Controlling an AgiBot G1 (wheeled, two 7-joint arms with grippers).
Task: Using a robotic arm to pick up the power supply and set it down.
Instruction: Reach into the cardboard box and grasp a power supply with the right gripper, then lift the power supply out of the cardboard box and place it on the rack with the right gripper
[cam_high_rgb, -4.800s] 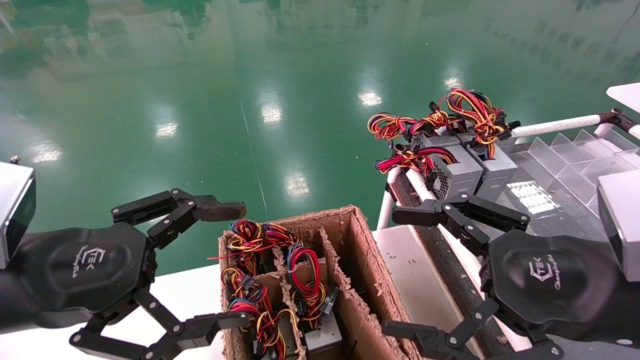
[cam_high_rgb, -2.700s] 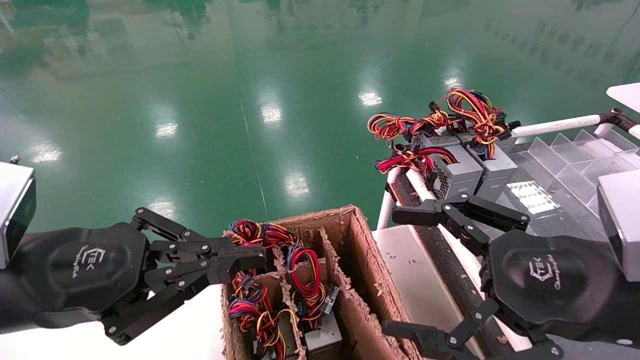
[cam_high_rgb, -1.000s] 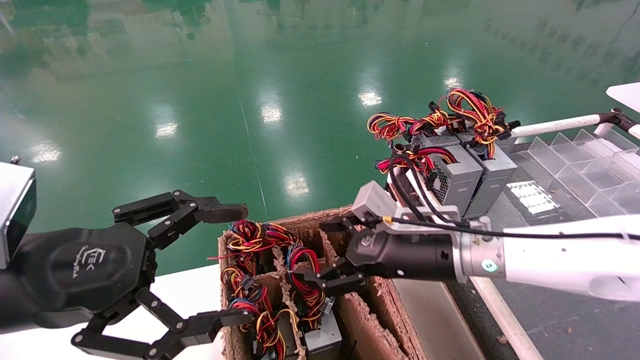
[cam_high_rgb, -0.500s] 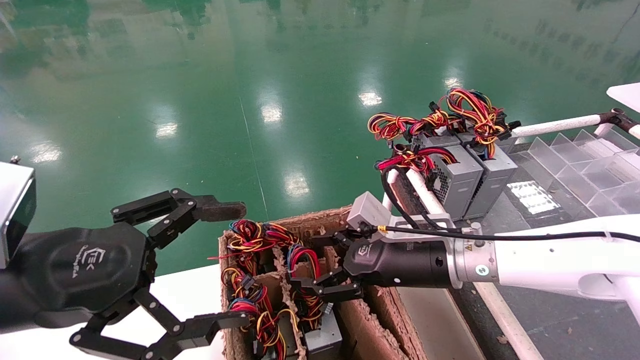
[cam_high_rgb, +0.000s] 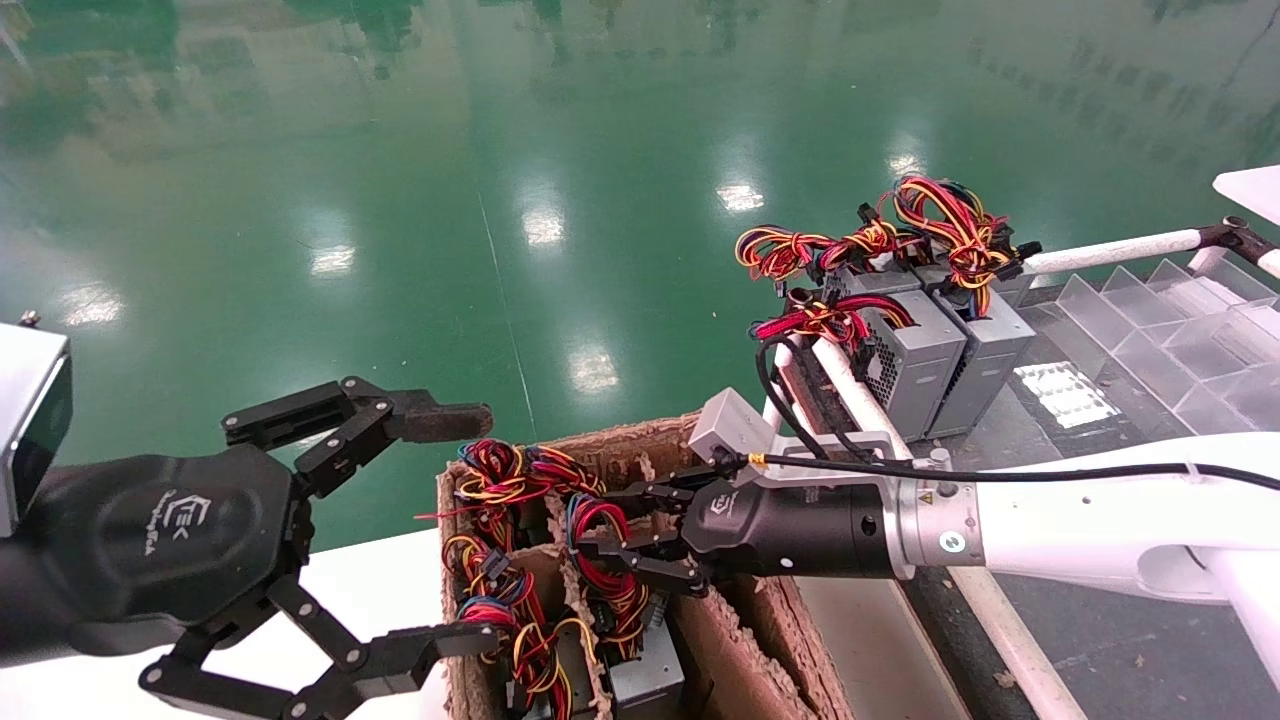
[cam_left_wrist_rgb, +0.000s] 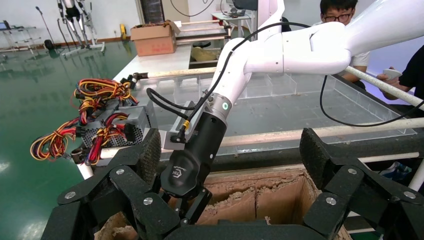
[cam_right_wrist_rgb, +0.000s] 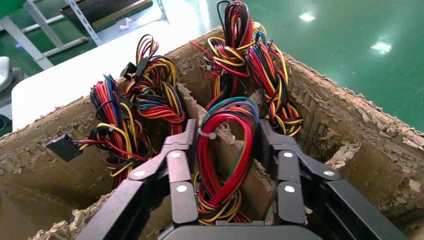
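the right gripper reaches into the cardboard carton, its partly open fingers flanking the wire loop of a power supply in a middle compartment, not clamped. the left gripper hangs wide open beside the carton's left edge.

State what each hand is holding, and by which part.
Left hand: nothing, open. Right hand straddles the power supply's wire loop; a closed grip cannot be told.
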